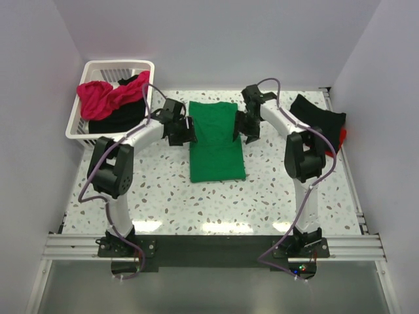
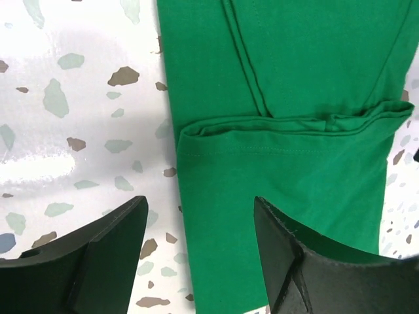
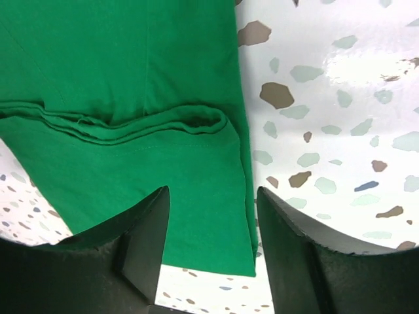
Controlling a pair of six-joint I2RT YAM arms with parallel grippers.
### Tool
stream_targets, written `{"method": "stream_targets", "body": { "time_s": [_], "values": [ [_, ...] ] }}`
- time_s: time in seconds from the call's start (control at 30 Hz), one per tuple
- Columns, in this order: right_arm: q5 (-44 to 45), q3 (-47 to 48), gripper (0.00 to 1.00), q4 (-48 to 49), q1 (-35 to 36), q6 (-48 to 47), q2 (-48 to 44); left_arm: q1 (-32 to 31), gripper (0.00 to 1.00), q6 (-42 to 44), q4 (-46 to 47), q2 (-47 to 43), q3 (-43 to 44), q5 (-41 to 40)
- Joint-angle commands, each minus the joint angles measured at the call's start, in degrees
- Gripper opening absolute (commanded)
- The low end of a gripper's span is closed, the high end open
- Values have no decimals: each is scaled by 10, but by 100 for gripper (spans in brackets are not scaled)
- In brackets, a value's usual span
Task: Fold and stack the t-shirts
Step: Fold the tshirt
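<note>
A bright green t-shirt (image 1: 216,140) lies folded into a narrow strip in the middle of the table, its near end doubled up toward the far end. My left gripper (image 1: 190,129) is at the shirt's left edge and my right gripper (image 1: 240,127) at its right edge. In the left wrist view the left gripper (image 2: 200,219) is open, and the green cloth (image 2: 288,98) with its fold seam lies flat below the gap. In the right wrist view the right gripper (image 3: 213,209) is open over the shirt's corner (image 3: 118,65). Neither holds the cloth.
A white slatted basket (image 1: 118,65) at the back left holds a magenta-pink shirt (image 1: 98,97) and a black one (image 1: 121,118). At the back right lies a black shirt (image 1: 321,118) with red cloth (image 1: 344,136) showing beside it. White walls close in the table.
</note>
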Motion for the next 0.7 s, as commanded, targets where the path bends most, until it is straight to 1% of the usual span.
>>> {"method": "stream_targets", "body": {
  "time_s": [0.0, 0.2, 0.3, 0.33, 0.37, 0.47, 0.53, 0.6, 0.67],
  "values": [
    [0, 21, 60, -7, -11, 0, -29, 4, 71, 13, 12, -62, -7, -12],
    [-46, -68, 61, 32, -13, -5, -87, 3, 71, 15, 36, -131, -94, 11],
    [-67, -137, 59, 58, -12, -7, -119, 1, 70, 8, 54, -160, -150, 26],
    [-73, -174, 58, 65, -12, -7, -138, -1, 69, 6, 58, -168, -163, 32],
    [-81, -194, 56, 76, -11, -7, -147, -2, 68, 4, 62, -174, -189, 32],
    [-89, -268, 53, 100, -9, -6, -179, -15, 68, -5, 73, -199, -233, 31],
    [-98, -315, 49, 109, -6, -3, -194, -26, 67, -14, 77, -213, -253, 31],
    [-99, -339, 45, 120, -2, -1, -209, -32, 67, -27, 89, -227, -283, 33],
    [-99, -365, 44, 128, 0, 0, -215, -34, 66, -38, 100, -237, -312, 41]
  ]
}}
